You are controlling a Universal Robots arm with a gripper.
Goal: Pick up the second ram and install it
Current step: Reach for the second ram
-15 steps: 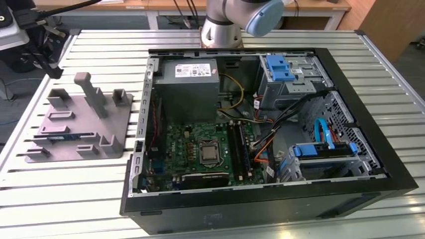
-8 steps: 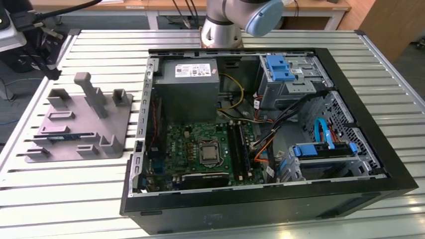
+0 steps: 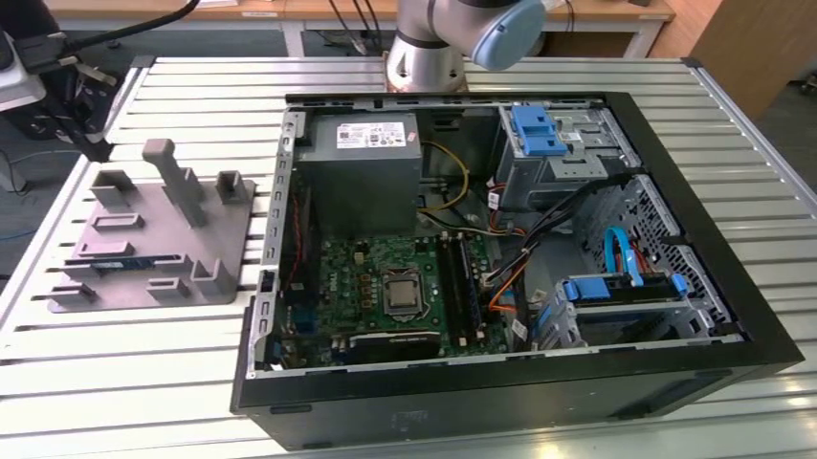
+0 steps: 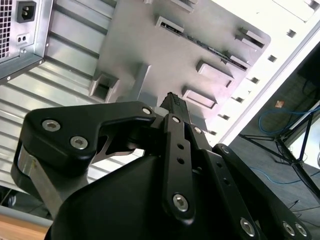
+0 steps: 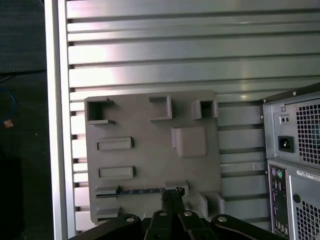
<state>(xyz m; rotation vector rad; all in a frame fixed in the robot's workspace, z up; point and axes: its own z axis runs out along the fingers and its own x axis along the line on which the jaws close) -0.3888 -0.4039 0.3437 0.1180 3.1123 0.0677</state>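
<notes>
First wrist view: gripper (image 5: 173,193) fingertips pressed together, nothing held, hanging above grey fixture (image 5: 150,160). Second ram (image 5: 142,190) sits edge-up in a fixture slot. Judgement: a good grasp needs jaws spread, centred across the thin board, vertical approach, gentle squeeze.

Slim second ram (image 3: 128,259) in gray holder (image 3: 156,228)

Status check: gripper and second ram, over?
Gripper shut, empty, above grey fixture. Second ram lying in fixture slot, not yet picked. Nothing between them.
</notes>
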